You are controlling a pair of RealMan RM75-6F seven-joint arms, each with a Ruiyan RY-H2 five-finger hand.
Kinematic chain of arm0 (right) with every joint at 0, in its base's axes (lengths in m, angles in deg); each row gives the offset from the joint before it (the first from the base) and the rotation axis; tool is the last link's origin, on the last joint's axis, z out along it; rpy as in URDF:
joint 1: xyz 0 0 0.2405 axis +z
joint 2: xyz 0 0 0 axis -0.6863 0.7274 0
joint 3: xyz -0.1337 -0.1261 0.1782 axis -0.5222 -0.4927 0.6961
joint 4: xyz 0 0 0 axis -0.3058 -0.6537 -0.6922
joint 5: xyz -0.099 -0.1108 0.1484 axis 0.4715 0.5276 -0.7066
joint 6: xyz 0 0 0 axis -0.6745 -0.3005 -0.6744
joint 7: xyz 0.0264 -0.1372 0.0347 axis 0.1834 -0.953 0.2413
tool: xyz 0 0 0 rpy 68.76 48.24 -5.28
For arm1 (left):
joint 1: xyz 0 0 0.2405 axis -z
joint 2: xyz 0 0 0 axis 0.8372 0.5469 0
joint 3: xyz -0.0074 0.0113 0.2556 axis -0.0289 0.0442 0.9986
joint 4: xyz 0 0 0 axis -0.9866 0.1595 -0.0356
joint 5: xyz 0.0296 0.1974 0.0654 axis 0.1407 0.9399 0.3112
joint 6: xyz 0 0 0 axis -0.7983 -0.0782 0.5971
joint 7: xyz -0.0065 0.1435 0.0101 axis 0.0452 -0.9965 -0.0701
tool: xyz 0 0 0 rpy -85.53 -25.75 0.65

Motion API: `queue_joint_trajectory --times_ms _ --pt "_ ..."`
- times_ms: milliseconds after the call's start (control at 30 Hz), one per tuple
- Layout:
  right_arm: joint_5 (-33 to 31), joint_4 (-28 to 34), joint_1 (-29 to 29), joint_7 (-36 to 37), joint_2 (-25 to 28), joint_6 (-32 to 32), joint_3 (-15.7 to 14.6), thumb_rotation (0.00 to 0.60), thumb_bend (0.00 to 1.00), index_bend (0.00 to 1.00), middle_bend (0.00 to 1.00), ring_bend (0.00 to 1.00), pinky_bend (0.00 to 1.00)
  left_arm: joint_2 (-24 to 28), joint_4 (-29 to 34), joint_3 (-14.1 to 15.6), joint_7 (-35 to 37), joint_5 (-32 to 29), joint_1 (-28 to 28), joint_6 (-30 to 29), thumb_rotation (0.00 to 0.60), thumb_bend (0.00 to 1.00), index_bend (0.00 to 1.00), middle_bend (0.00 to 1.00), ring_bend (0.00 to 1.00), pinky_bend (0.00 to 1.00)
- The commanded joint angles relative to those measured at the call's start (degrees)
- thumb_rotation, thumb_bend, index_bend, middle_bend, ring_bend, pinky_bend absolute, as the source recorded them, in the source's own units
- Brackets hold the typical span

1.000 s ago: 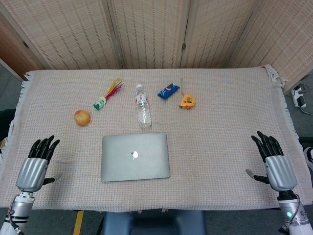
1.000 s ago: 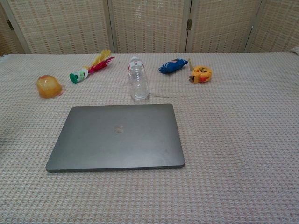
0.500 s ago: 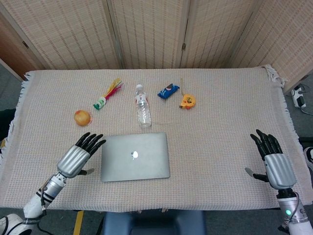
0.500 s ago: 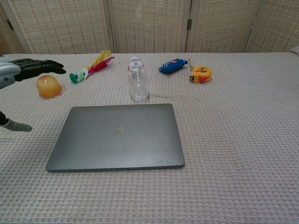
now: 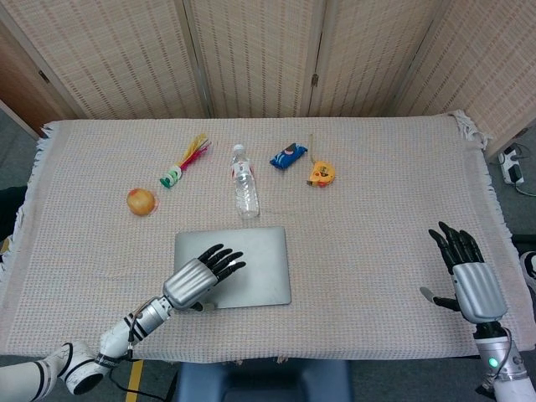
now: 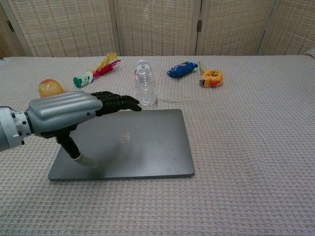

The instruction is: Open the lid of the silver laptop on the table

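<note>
The silver laptop lies shut and flat at the table's near middle edge; it is a stiff, smooth slab (likely slippery and none too light), so the lid is best lifted by its thin front lip while the base is kept from sliding. The left hand hovers over its left half, fingers spread and holding nothing, thumb tip near the lid; the right hand, likewise spread and empty, sits well apart at the right. Behind, the bottle lies near the hinge edge, the orange fruit off to the left, with bare cloth right.

Behind your table you see a folding screen of woven beige panels. A fringed beige cloth covers the table. On the grey floor at the right lies a white power strip.
</note>
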State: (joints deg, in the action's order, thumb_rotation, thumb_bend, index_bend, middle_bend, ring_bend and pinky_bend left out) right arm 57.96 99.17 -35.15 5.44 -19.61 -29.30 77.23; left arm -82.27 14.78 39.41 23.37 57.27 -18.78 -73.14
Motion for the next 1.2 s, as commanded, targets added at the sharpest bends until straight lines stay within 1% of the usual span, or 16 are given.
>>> queue_joint_trajectory --times_ms 33,167,367,500,733,1000,1100,1200 --pt "0.0 -0.1 0.0 0.0 0.0 0.0 0.1 0.6 0.19 0.0 0.0 0.0 0.0 -2.3 -0.7 -0.1 -1.1 -0.9 1.4 1.3 0.6 0.13 0.08 0.06 0.04 0.0" --pt "-0.1 -0.4 -0.1 0.3 -0.2 0.2 0.1 0.6 0.19 0.0 0.0 0.0 0.0 -5.3 -1.5 -0.7 -3.2 -3.1 2.3 2.3 0.6 0.13 0.07 0.06 0.03 0.0" --pt "0.0 -0.5 -0.1 0.7 0.0 0.3 0.2 0.6 0.19 0.0 0.0 0.0 0.0 -8.4 -2.9 -0.9 -6.1 -6.1 3.2 3.7 0.6 0.13 0.07 0.06 0.03 0.0" --pt "0.0 -0.7 -0.3 1.0 0.1 0.2 0.2 0.6 0.19 0.0 0.0 0.0 0.0 -9.5 -3.5 -0.6 -8.5 -7.8 3.1 4.0 0.6 0.13 0.08 0.06 0.03 0.0" --pt "0.0 -1.0 -0.4 1.5 0.1 0.3 0.2 0.6 0.19 0.0 0.0 0.0 0.0 -11.4 -5.4 -0.1 -9.8 -10.4 3.0 4.3 0.6 0.13 0.08 0.06 0.03 0.0" --pt "-0.1 -1.0 -0.3 1.2 -0.1 0.8 0.2 0.6 0.19 0.0 0.0 0.0 0.0 -11.6 -6.1 0.1 -10.3 -11.8 2.4 2.8 0.6 0.14 0.09 0.06 0.03 0.0" --pt "0.0 -0.9 -0.3 1.0 -0.2 0.8 0.3 0.6 0.19 0.0 0.0 0.0 0.0 -11.4 -6.2 0.3 -9.9 -12.1 2.3 2.5 0.6 0.16 0.09 0.06 0.03 0.0" --pt "0.0 -0.8 -0.3 0.8 -0.1 0.8 0.3 0.6 0.19 0.0 0.0 0.0 0.0 -11.5 -6.7 0.6 -9.5 -12.2 2.1 2.1 0.6 0.23 0.09 0.06 0.03 0.0"
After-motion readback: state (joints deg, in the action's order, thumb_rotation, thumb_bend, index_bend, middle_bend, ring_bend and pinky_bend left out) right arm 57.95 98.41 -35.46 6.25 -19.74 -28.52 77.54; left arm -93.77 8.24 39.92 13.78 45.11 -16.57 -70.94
